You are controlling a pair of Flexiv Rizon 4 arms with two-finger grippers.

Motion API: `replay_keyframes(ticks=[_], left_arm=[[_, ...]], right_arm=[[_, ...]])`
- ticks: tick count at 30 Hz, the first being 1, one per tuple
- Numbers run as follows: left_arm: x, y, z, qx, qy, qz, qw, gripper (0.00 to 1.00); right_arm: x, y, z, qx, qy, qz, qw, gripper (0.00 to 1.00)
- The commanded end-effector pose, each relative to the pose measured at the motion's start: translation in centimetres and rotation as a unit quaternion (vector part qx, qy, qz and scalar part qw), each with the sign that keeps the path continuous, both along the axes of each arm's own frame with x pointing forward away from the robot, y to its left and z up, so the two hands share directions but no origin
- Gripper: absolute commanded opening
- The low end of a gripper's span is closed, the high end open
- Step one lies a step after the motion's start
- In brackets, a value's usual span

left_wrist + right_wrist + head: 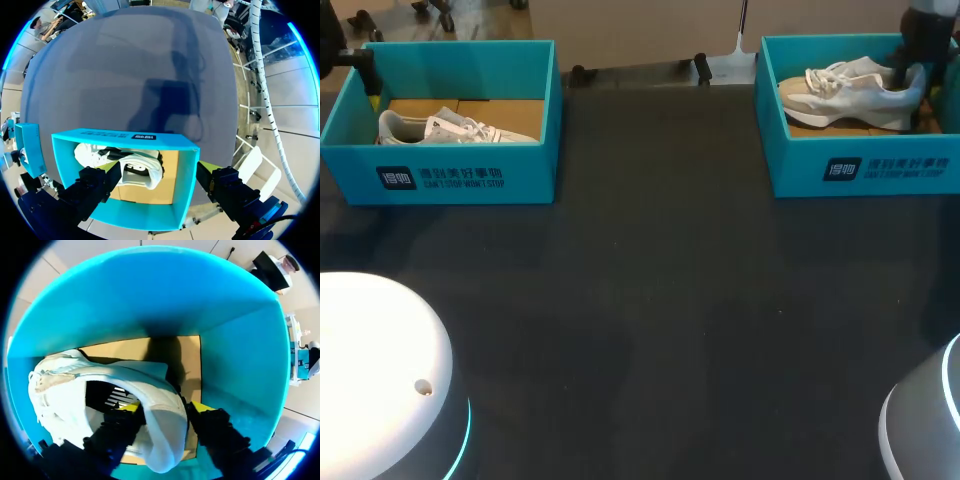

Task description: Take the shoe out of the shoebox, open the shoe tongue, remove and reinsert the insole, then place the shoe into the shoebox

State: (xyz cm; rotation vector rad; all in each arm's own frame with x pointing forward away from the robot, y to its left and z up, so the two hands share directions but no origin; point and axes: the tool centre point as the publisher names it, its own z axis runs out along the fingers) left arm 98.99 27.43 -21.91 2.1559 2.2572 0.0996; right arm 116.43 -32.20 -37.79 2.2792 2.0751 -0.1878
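A white and beige shoe (850, 92) lies in the teal shoebox (865, 170) at the far right. My right gripper (912, 78) reaches down at its heel. In the right wrist view the heel of the shoe (165, 435) sits between the fingers (210, 422), one inside the opening and one behind the heel, both touching it, so the right gripper (166, 409) is shut on the shoe. A second white shoe (450, 128) lies in the left shoebox (450, 175). My left gripper (157, 171) hangs wide open above that box (125, 137), clear of its shoe (140, 167).
A dark table mat (650, 300) spans the space between the two boxes. The rounded white bases of my arms (380, 380) sit at the near corners. Brown cardboard (150, 347) lines the box floor under the shoe.
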Motion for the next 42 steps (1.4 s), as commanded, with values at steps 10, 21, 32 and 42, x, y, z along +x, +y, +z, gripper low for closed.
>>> replay_keyframes(ticks=[10,21,32,42], left_arm=[[-0.2,0.0,0.0,0.001,-0.002,0.0,1.0,1.0],[-0.2,0.0,0.0,0.001,-0.002,0.0,1.0,1.0],[-0.2,0.0,0.0,0.001,-0.002,0.0,1.0,1.0],[-0.2,0.0,0.0,0.001,-0.002,0.0,1.0,1.0]], right_arm=[[1.2,-0.7,-0.8,0.006,0.05,-0.015,0.999,0.96],[0.9,-0.4,-1.7,0.015,0.06,-0.018,0.998,0.53],[0.8,-0.4,-0.9,0.011,0.054,-0.028,0.998,0.0],[0.4,-1.1,1.4,0.008,0.046,-0.043,0.998,0.0]])
